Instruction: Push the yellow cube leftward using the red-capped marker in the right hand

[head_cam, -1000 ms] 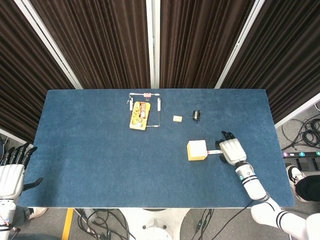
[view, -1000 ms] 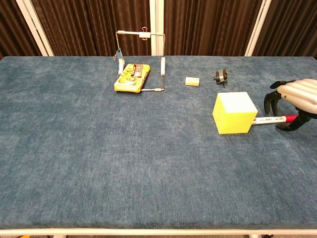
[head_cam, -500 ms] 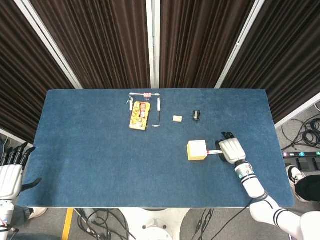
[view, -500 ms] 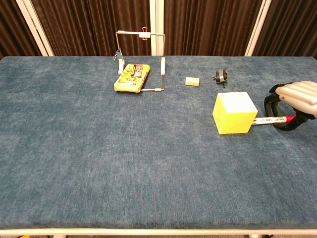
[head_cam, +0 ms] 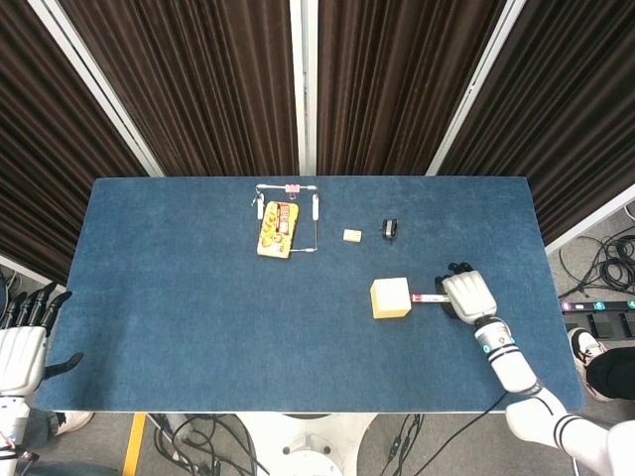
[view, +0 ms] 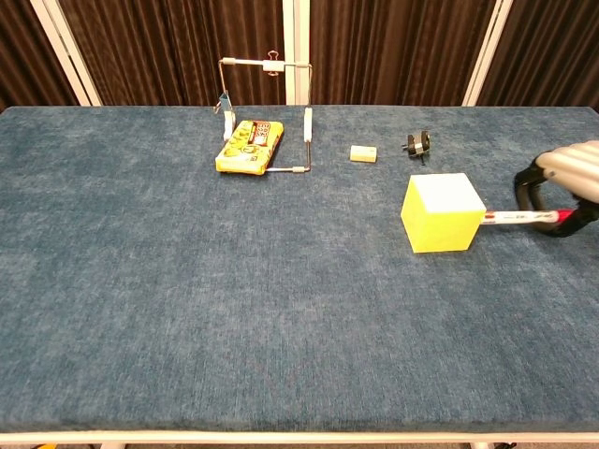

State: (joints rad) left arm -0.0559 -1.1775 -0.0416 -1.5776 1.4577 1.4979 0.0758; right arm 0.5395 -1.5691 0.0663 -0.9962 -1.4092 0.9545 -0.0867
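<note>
The yellow cube (head_cam: pixel 391 297) (view: pixel 443 212) sits right of the table's middle. My right hand (head_cam: pixel 467 296) (view: pixel 565 182) is just right of it and grips the red-capped marker (head_cam: pixel 428 297) (view: pixel 520 218), which lies level and points left. The marker's white end meets the cube's right face. My left hand (head_cam: pixel 24 342) hangs off the table's left front corner with its fingers apart and nothing in it; the chest view does not show it.
At the back of the blue table (head_cam: pixel 198 317) lie a yellow packet (head_cam: pixel 278 228) inside a thin wire frame (head_cam: pixel 315 226), a small cream block (head_cam: pixel 352 235) and a black binder clip (head_cam: pixel 390 229).
My right hand has shifted slightly right and lifted the marker a little, its tip now higher on the cube's right face. The cube has barely moved. The left hand is still.
</note>
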